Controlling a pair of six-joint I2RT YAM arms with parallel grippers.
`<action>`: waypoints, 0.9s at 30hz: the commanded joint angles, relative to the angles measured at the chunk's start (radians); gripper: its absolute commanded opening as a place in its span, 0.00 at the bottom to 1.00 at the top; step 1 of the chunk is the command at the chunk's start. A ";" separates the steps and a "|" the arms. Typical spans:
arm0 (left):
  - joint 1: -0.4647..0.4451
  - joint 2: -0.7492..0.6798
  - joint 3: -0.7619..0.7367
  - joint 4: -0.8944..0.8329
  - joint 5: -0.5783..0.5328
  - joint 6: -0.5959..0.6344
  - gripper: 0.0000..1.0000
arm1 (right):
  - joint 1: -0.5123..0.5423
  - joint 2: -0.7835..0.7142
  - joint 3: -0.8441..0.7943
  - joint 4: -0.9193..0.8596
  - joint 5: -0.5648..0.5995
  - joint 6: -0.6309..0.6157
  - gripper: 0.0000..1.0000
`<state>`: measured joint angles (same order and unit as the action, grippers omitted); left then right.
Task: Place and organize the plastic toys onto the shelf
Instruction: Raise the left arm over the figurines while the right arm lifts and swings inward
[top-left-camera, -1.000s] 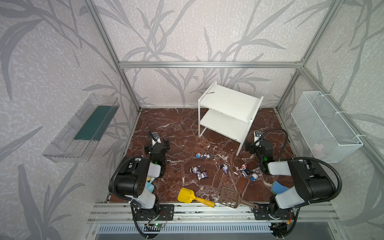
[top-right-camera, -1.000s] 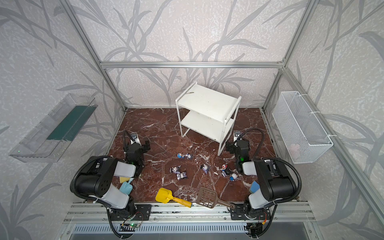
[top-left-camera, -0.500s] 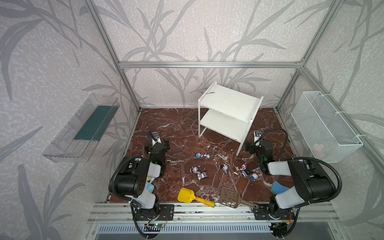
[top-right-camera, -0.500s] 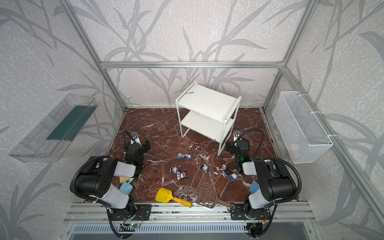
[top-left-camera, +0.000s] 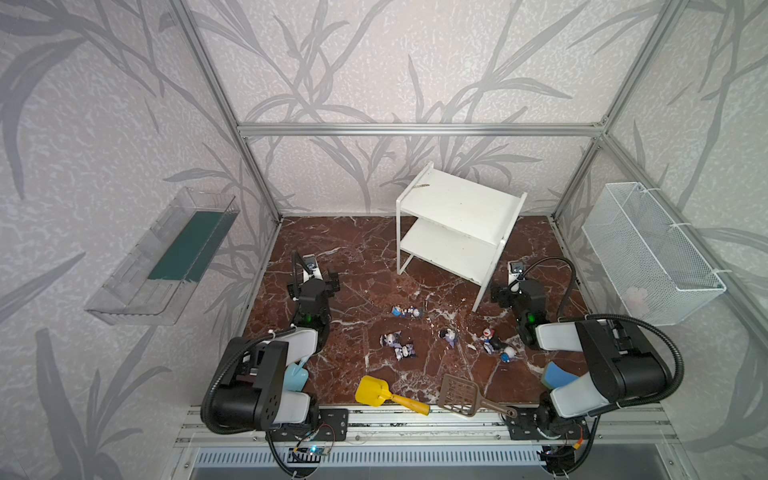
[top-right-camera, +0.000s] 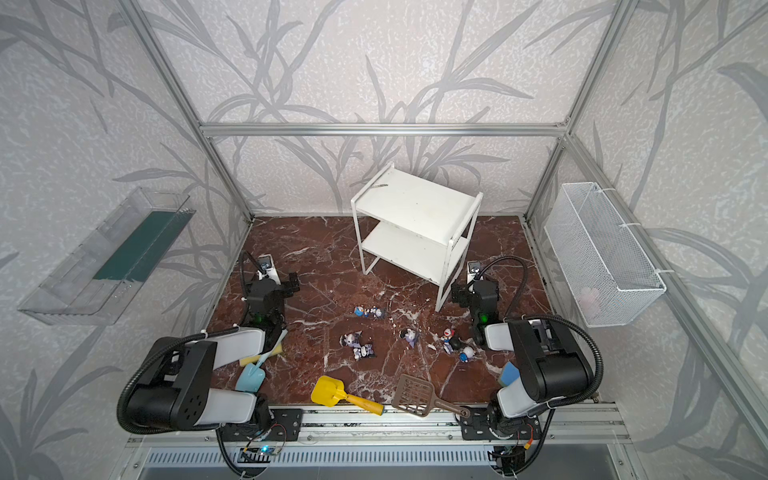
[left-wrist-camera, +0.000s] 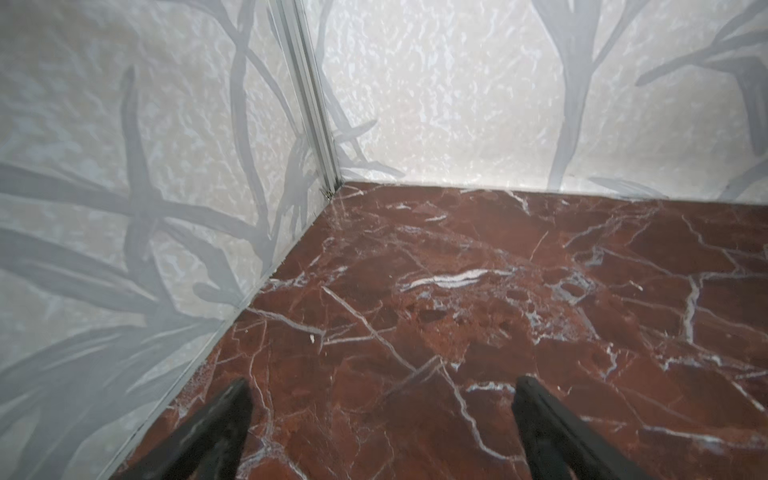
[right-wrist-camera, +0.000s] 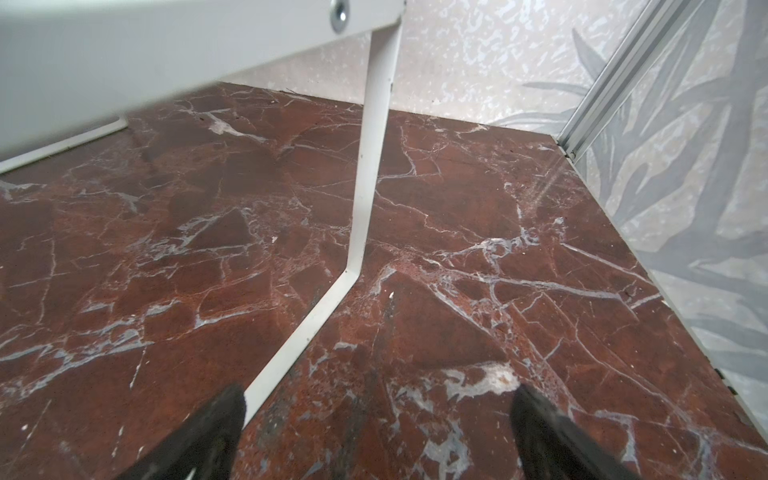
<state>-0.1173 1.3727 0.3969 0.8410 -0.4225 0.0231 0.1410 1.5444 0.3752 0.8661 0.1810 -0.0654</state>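
The plastic toys (top-left-camera: 449, 335) are lying scattered on the worktop (top-left-camera: 357, 257) toward its front edge, apart from the shelf (top-left-camera: 457, 208) standing near the rear edge. The left gripper (left-wrist-camera: 380, 386), by the left edge, and right gripper (right-wrist-camera: 378, 392), beside the shelf's leg, are gaping wide, holding nothing

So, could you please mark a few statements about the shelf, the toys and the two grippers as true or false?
1. None of the plastic toys is on the shelf; they lie on the floor. True.
2. The left gripper is shut on a toy. False: its jaws are open over bare floor.
3. In both top views the yellow scoop lies left of the brown slotted scoop. True.
4. The right gripper holds the yellow scoop. False: it is open and empty, low beside the shelf's foot.
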 joint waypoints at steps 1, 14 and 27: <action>-0.033 -0.044 0.048 -0.130 -0.111 0.011 0.99 | -0.001 -0.001 0.011 0.017 -0.004 -0.007 0.99; -0.246 -0.145 0.427 -1.087 -0.341 -0.419 0.99 | -0.004 0.002 0.022 0.001 -0.003 0.004 0.99; -0.321 -0.286 0.441 -1.384 0.033 -0.510 0.99 | -0.003 -0.169 0.141 -0.405 0.163 0.082 0.99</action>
<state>-0.4324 1.1095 0.8368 -0.4332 -0.5018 -0.4438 0.1410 1.4761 0.4057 0.7265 0.2325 -0.0486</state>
